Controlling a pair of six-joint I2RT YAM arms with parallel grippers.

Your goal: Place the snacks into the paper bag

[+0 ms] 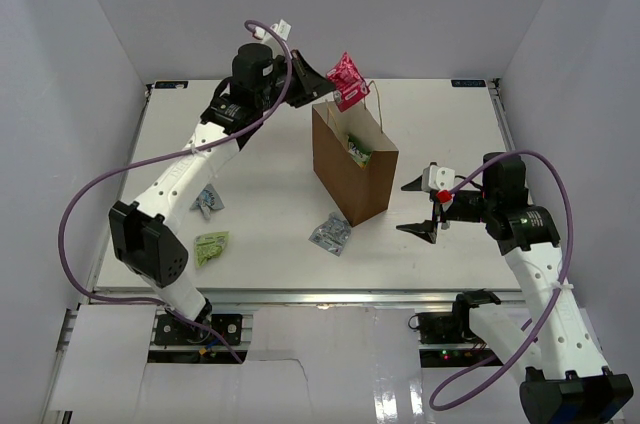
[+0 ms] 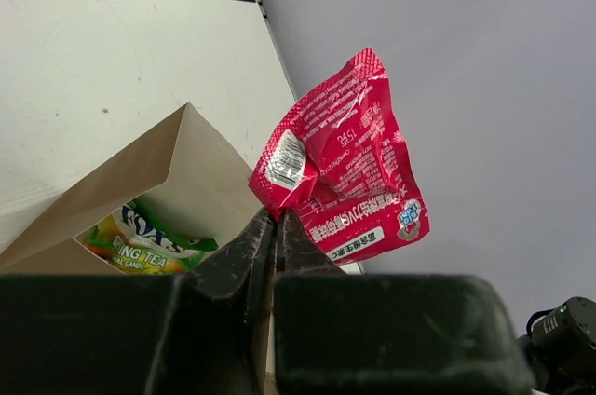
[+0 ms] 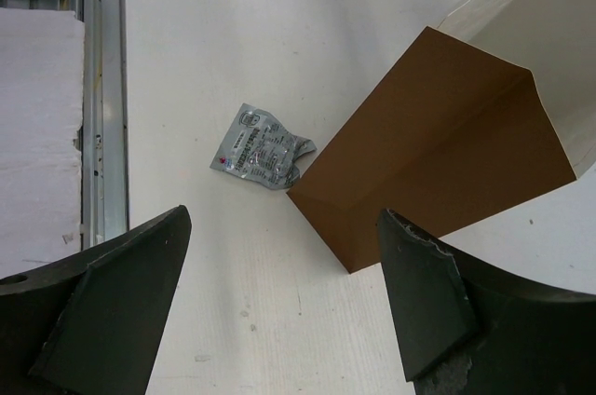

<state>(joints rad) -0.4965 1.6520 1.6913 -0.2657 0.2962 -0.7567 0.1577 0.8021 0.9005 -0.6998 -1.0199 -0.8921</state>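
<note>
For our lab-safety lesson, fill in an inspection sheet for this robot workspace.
Surface: white table, flat.
Job's things: paper bag upright and open; green packet inside it; red packet held up near the bag's top; silvery packet by the bag, silvery packet by the left arm and lime packet lying on the table.
Clutter: nothing seen.
Grippers: left gripper shut on the red packet; right gripper open, empty, beside the bag.
Cables: purple cable looping off each arm.
Surroundings: grey walls; metal rail at the near edge.
</note>
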